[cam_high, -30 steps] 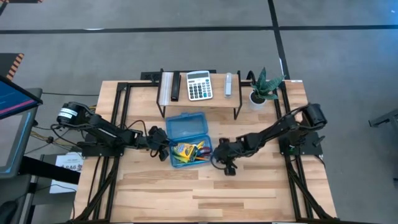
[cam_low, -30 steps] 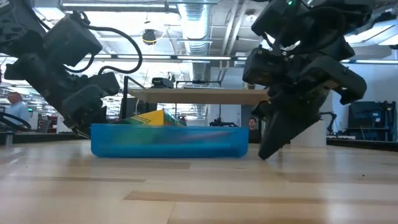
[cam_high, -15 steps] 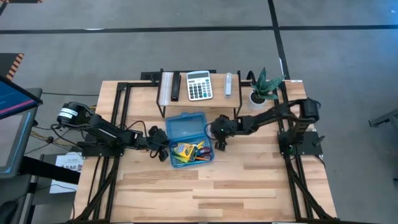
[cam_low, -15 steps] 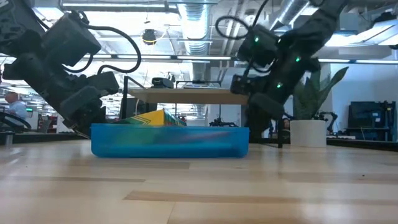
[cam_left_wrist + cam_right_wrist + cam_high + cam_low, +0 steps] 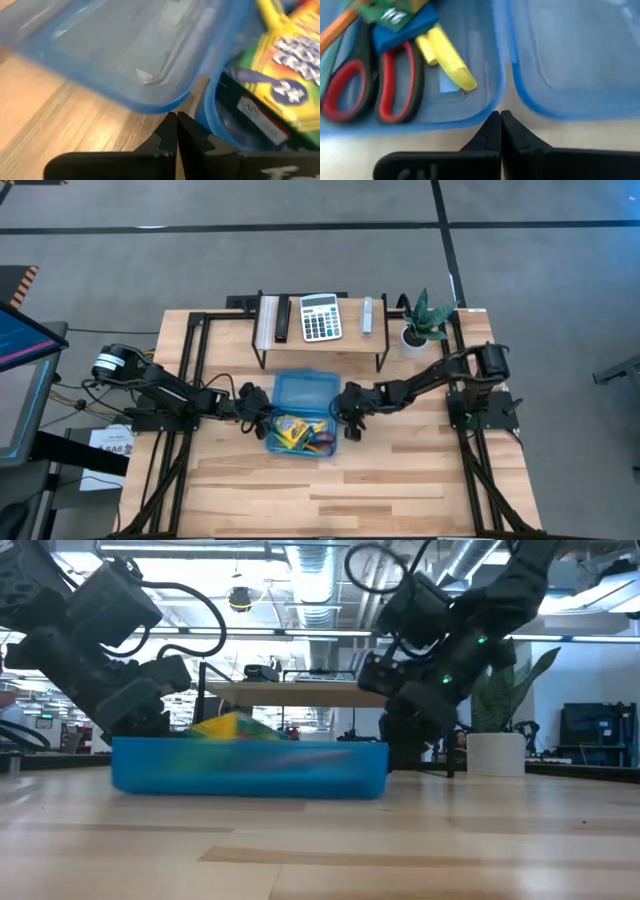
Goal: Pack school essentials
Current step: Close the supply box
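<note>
The translucent blue case lies open on the table, its lid (image 5: 306, 391) toward the far edge and its tray (image 5: 275, 442) toward the near edge. The tray holds the yellow-green crayon box (image 5: 285, 55), red-handled scissors (image 5: 370, 87), a yellow piece (image 5: 447, 62), a blue eraser (image 5: 405, 32) and an orange pencil (image 5: 340, 27). My left gripper (image 5: 262, 413) is shut at the case's left side. My right gripper (image 5: 349, 423) is shut at its right side. Both stand at the joint between lid and tray. My left gripper sets its shut fingertips (image 5: 172, 127) against the lid's corner rim (image 5: 165, 106), at the notch between lid and tray on the case's left side. The fingers come low, from the table's left. The case lies flat on the table. My right gripper sets its shut fingertips (image 5: 495, 127) against the case's right side, at the notch (image 5: 504, 102) where the tray's rim meets the lid's rim. The fingers slant down from the table's right. The case lies flat on the table.
A low wooden shelf (image 5: 352, 343) stands at the far edge. It carries the grey-white calculator (image 5: 320, 317), a black bar (image 5: 282, 320) and a white piece (image 5: 367, 317). A potted plant (image 5: 420, 320) stands at the far right. Bare wood lies toward the near edge.
My right gripper has swung from the near right of the case toward the far edge, then back down to the case's right side. The open case has slid a little toward the table's left and near edges and turned slightly. My left gripper has kept still.
</note>
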